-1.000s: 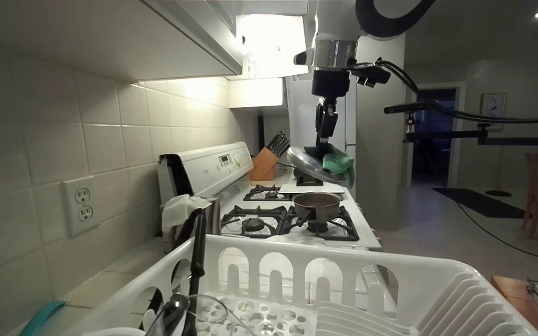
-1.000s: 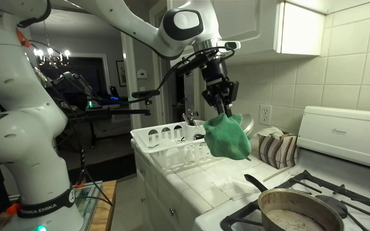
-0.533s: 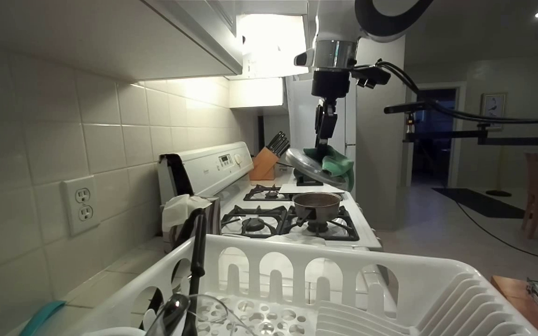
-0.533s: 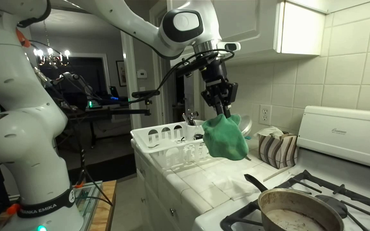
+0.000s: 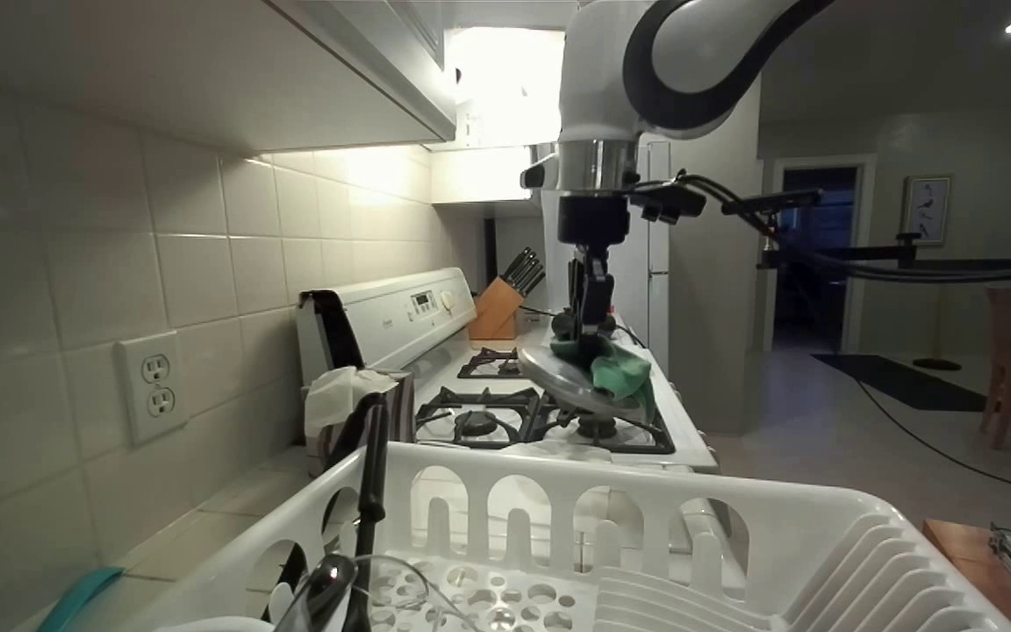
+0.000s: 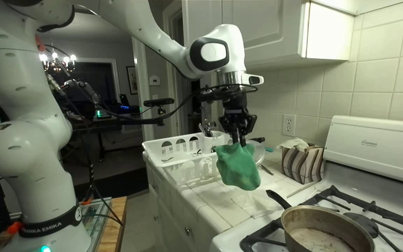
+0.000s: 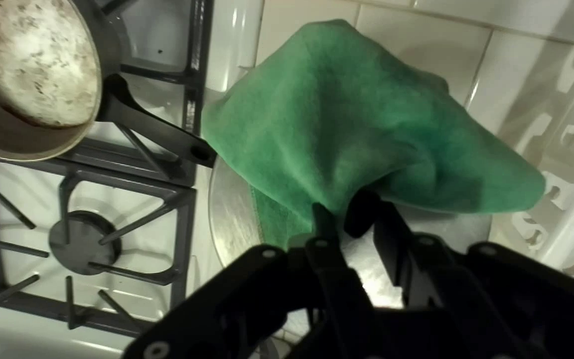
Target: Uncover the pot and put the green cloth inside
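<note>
My gripper (image 6: 239, 144) is shut on the green cloth (image 6: 238, 168) and the round metal lid (image 6: 259, 154), which move together with it. It hangs above the counter beside the stove. In an exterior view the gripper (image 5: 591, 338) is over the tilted lid (image 5: 554, 379), with the cloth (image 5: 621, 373) draped on one side. In the wrist view the lid (image 7: 234, 212) lies behind the cloth (image 7: 327, 109) and the fingertips (image 7: 349, 212); the exact grip is dark. The uncovered, empty pot (image 6: 327, 229) stands on a burner, its black handle towards the counter; it also shows in the wrist view (image 7: 33, 65).
A white dish rack (image 6: 191, 168) with utensils stands on the counter behind the gripper. A striped tissue box (image 6: 303, 162) is near the wall. Black stove grates (image 7: 82, 177) surround the pot. A knife block (image 5: 495, 312) stands beyond the stove. An upper cabinet (image 6: 268, 28) overhangs the counter.
My gripper has moved down, carrying the cloth and the lid with it, and in an exterior view slightly to the left. The arm is lower. The pot has not moved.
</note>
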